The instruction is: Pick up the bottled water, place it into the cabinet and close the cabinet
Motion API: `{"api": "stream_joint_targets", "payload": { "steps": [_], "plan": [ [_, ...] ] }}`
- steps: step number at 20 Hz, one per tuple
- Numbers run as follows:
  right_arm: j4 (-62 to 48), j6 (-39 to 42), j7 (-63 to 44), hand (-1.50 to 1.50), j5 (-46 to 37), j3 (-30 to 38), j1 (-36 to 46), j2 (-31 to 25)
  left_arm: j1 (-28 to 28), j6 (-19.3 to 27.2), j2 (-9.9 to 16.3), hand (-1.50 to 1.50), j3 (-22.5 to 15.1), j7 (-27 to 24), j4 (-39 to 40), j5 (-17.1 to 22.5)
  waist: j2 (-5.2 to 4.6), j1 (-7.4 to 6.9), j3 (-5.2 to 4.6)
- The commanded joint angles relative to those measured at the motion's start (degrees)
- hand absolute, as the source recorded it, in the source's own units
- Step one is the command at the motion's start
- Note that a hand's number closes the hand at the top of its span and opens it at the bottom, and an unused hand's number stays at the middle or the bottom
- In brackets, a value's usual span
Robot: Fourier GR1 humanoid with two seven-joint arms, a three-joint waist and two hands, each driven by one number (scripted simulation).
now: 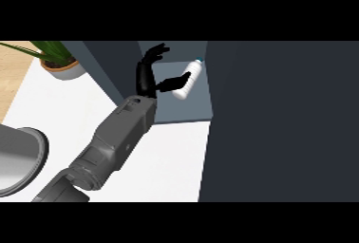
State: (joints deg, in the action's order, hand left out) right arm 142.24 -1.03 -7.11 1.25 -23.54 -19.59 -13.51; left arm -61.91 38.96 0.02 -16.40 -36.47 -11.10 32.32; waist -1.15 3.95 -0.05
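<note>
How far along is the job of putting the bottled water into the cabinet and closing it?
Done: the bottled water is lifted and lies tilted inside the cabinet. In hand: the hand is beside it with partly bent fingers, its thumb touching. Left: withdraw and shut the open cabinet door.

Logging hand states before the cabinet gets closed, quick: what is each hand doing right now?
Left hand: open, fingers partly bent, thumb touching the water bottle inside the cabinet; not curled round it.
Right hand: not in view.

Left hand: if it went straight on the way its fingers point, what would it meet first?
Probably the cabinet back wall, though depth is unclear. The left hand points up the view; the bottled water lies right of that line, by its thumb.
</note>
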Motion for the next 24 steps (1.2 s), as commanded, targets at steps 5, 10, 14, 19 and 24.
{"api": "stream_joint_targets", "payload": {
  "steps": [5,10,14,19,24],
  "plan": [
    [5.08,1.67,-1.56,-1.50,2.74,0.49,-2.01,-1.21,-2.75,-1.72,0.02,-1.50,2.79,-1.84,3.53,0.83,-0.32,0.87,-0.01],
    [3.99,1.79,0.68,-1.50,4.15,1.99,-3.64,-0.48,-3.32,-5.34,0.25,-1.50,3.19,-2.47,4.36,-0.13,0.14,-0.35,0.05],
    [2.89,2.71,-0.59,-1.50,4.92,3.58,-1.12,-0.75,-2.66,-6.26,-0.01,-1.50,2.53,-2.98,3.27,0.07,-0.28,0.93,0.02],
    [3.23,1.92,-0.31,-1.50,1.52,0.30,-2.27,0.35,-3.47,-14.89,-0.01,-1.50,4.17,-5.88,-1.31,1.90,0.09,0.86,-0.03],
    [2.99,2.86,-1.02,-1.50,4.32,4.58,-0.66,-0.49,-4.66,-23.51,-0.02,-1.50,3.43,-2.33,-3.56,2.43,0.55,-1.48,0.05]
  ]
}}
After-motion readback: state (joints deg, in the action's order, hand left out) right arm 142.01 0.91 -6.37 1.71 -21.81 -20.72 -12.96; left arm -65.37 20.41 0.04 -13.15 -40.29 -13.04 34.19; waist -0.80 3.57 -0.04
